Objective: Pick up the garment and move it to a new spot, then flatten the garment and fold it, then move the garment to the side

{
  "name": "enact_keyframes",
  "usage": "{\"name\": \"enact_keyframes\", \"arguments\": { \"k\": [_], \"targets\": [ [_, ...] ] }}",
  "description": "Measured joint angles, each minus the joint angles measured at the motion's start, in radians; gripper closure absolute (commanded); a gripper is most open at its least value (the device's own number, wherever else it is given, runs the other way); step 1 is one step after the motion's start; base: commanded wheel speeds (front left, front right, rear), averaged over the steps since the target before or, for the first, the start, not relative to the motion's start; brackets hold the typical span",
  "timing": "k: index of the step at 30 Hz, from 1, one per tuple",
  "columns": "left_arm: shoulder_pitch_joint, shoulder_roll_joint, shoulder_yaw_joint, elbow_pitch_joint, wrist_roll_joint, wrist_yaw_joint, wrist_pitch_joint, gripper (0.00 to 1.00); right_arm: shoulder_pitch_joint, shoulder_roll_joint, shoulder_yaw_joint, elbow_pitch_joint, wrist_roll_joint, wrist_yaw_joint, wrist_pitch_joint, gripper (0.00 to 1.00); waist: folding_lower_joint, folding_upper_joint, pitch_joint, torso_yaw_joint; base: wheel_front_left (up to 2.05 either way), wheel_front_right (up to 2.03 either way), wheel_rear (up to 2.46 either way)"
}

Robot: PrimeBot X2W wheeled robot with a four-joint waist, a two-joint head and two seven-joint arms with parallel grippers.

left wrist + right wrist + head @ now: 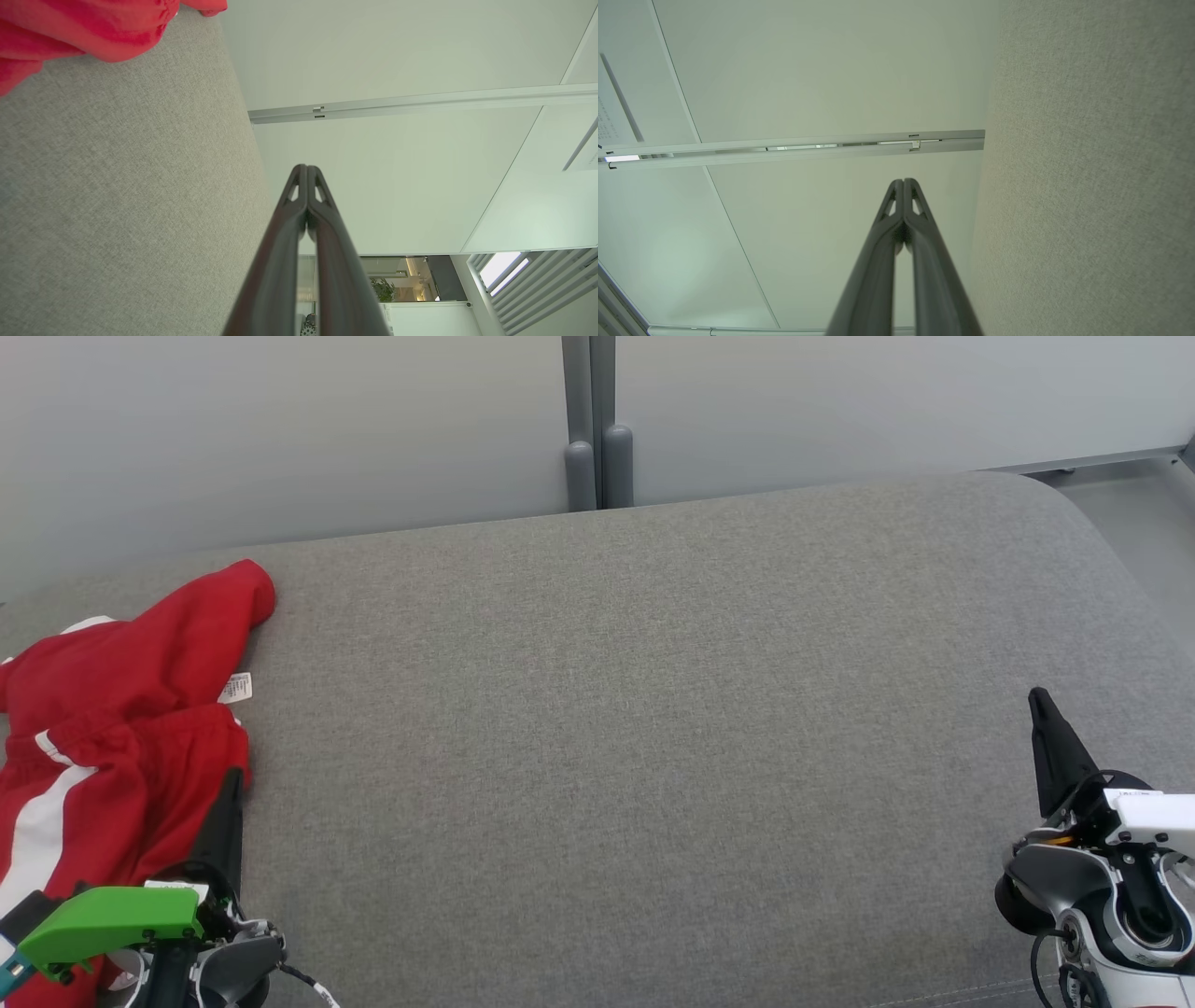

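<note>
Room for moving lies across nearly the whole grey woven padded surface, which is bare from about a quarter of the way across to its right end. The crumpled red garment with white stripes is bunched at the left end and runs off the left and near edges of the head view. A small white label shows on its right side. The surface's far edge runs along the wall and curves round at the far-right corner, where a strip of pale floor begins.

The left gripper stands at the near left, its two dark fingers pressed together and grasping nothing. They rise just beside the garment's right hem, and whether they touch the cloth cannot be told. In the left wrist view the clenched tips point past the surface's edge toward the wall, with the red cloth off to one side, apart from the tips. A bright green cover sits on that wrist. The right gripper is at the near right, well apart from the garment, its fingers likewise clamped together on nothing, above bare fabric.

Behind the surface stand pale grey wall panels, meeting at two grey upright posts. In the right wrist view a metal rail crosses the panels.
</note>
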Motion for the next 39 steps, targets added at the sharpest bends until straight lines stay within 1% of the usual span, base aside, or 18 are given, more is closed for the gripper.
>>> {"name": "enact_keyframes", "arguments": {
  "k": [39],
  "targets": [
    [0.000,0.000,0.000,0.000,0.000,0.000,0.001,1.00,0.000,0.000,-0.001,0.000,0.000,0.000,0.000,1.00,0.0000,0.0000,0.000,0.000,0.00,0.00,0.00]
  ]
}}
